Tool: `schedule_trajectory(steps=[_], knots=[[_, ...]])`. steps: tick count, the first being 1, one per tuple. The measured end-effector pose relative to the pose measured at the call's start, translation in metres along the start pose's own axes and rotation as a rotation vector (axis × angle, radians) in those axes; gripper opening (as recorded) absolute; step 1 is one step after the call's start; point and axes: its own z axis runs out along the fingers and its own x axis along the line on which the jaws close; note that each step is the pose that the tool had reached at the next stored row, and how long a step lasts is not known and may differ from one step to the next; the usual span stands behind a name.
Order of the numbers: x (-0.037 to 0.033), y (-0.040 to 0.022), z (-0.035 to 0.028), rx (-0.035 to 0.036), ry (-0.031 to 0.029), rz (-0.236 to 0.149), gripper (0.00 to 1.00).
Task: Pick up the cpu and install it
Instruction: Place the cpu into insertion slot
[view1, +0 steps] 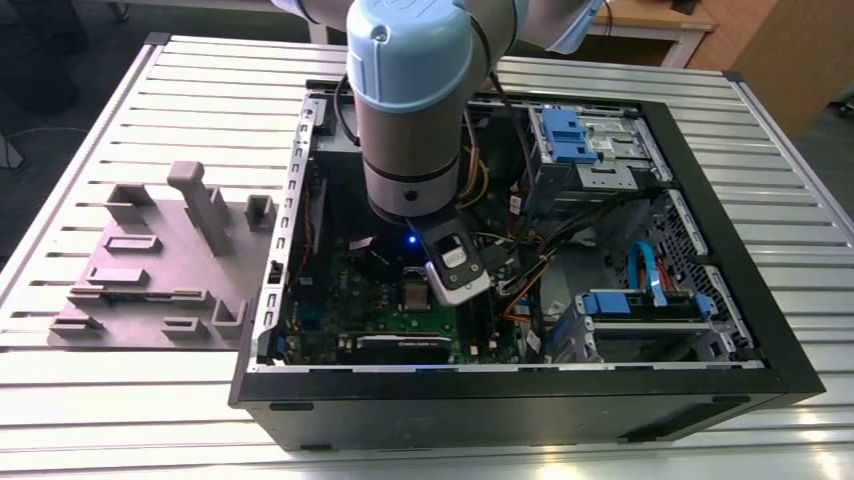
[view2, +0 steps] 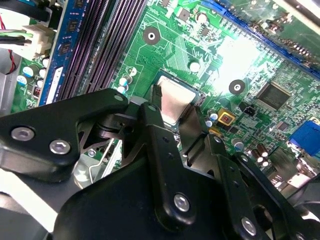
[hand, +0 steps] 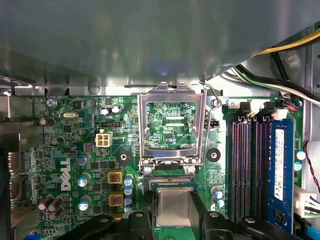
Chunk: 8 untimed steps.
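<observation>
Cpu (hand: 172, 207): flat silvery square, greenish rim.

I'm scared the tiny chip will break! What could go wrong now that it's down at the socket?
The cpu is right at the socket, with the gripper around it. If it goes in crooked, the socket's contacts could bend. The metal frame is flipped open close beside it, so the gripper might knock it.
</observation>
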Motion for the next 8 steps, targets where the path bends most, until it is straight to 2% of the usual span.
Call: schedule_trajectory(steps=[8], knots=[[0.0, 0.0, 0.0015, 0.0005, 0.0002, 0.0, 0.41]])
